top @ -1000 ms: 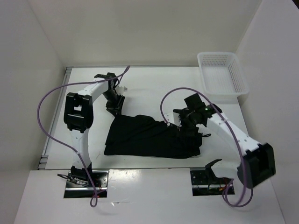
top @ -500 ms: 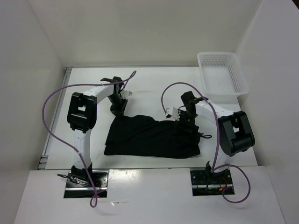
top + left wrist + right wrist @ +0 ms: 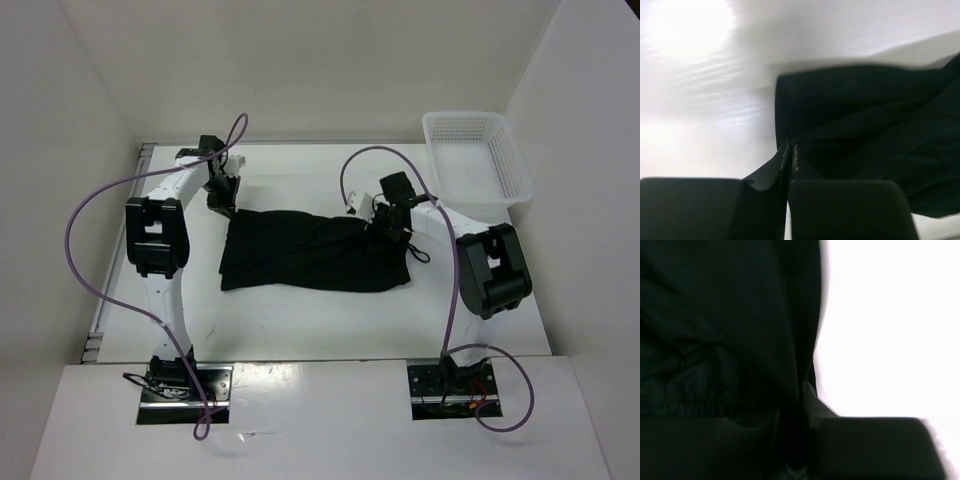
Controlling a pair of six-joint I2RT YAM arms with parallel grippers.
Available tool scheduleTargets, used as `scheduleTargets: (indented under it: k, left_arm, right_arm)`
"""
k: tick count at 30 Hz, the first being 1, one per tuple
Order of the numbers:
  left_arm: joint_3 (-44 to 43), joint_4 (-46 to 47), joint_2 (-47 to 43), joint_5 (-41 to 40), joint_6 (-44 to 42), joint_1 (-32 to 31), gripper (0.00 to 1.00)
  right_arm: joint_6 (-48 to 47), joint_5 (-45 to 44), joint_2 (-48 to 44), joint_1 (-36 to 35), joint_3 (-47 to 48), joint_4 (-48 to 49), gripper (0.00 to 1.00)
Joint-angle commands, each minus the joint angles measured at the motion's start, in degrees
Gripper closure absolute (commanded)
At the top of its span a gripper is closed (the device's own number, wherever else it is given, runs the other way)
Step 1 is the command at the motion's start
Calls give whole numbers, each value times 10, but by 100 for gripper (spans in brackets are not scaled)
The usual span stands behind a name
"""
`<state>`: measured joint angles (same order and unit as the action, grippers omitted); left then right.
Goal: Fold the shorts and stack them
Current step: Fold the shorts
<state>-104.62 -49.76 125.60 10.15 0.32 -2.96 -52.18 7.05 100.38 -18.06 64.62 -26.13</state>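
White table [image 3: 300,320], overhead-only basket [image 3: 480,203], left hand [image 3: 789,150] pinching shorts [image 3: 865,125]

The shorts [image 3: 310,252] lie on the table [image 3: 300,315], basket [image 3: 476,160] behind right.

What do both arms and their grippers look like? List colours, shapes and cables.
Both arms, left arm and right arm, have slim white links with bulky black joint housings. A purple cable loops along each. The left gripper and right gripper are black, with flat, blocky fingers. No markings are legible.
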Motion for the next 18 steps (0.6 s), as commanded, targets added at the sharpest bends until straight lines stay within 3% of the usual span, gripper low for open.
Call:
scheduleTargets:
  k: [1,2,3,5,6,10,14,15,18]
  left_arm:
    - [-4,20,-1,-45,-3,1,99]
    - [3,28,-1,-54,-3,1,97]
    - [3,36,-1,-60,-3,1,94]
    - [3,41,-1,-72,-3,1,82]
    - [3,41,-1,-72,-3,1,68]
    - [-12,41,-18,-72,-3,7,47]
    - [2,19,-80,-72,-3,22,43]
    - [28,9,-92,-60,-3,29,43]
    - [89,-58,-141,-11,-3,36,44]
  right_arm:
    - [24,-22,28,3,55,102,76]
    - [33,-30,33,3,71,111,40]
    - [53,-35,39,3,78,121,20]
    - [84,-41,39,3,116,137,6]
    - [123,-41,39,3,134,137,6]
    - [220,2,24,22,224,84,4]
    - [249,50,-22,29,199,36,11]
    - [249,65,-30,29,191,20,20]
    - [230,134,-58,29,152,-47,28]
